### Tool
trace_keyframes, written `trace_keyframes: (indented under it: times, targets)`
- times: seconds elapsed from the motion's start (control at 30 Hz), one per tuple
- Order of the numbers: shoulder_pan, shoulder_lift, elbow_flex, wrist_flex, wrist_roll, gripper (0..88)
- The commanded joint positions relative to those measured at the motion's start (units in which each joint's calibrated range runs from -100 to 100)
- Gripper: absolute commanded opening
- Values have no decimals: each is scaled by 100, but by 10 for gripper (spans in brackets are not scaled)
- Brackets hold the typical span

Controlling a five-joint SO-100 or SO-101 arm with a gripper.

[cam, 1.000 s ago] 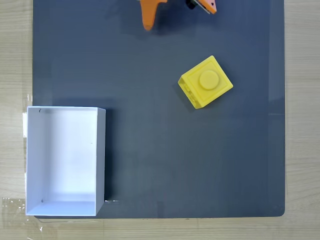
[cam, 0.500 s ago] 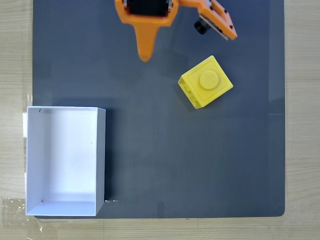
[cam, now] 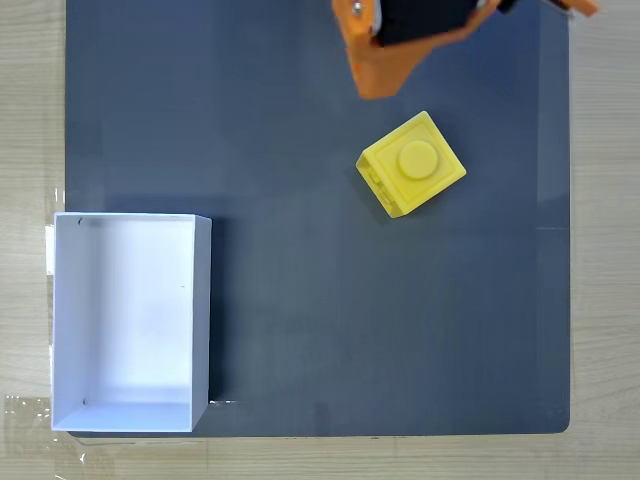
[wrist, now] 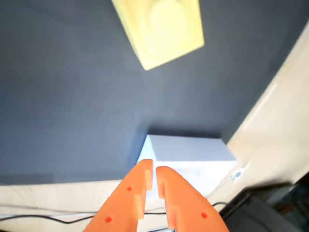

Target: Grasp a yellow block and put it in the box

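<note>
The yellow block point(cam: 411, 164) lies stud-up on the dark mat, right of centre in the fixed view. It is a pale blur at the top of the wrist view point(wrist: 161, 29). The white box point(cam: 128, 320) stands open at the mat's lower left and shows as a white corner point(wrist: 186, 154) just beyond the fingers. My orange gripper point(cam: 373, 88) reaches in from the top edge, its tip a little above and left of the block, apart from it. In the wrist view the gripper point(wrist: 153, 166) has its fingers almost together with nothing between them.
The dark grey mat point(cam: 320, 300) covers most of a light wooden table point(cam: 605, 250). Clear tape point(cam: 30, 415) holds the box's lower left corner. Cables point(wrist: 58, 218) run along the table's near edge in the wrist view.
The gripper has swung to the right from left of centre and now sits just above the block's upper left. Block and box have not moved.
</note>
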Motion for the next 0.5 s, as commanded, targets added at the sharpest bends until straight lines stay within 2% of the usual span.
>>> trace_keyframes:
  times: [0.0,0.13,0.23,0.47]
  targets:
    - [-27,354,-530,207,466,12]
    - [-52,701,-567,199,907,75]
    - [-69,871,-558,199,1054,191]
    - [-305,1218,-467,199,1048,467]
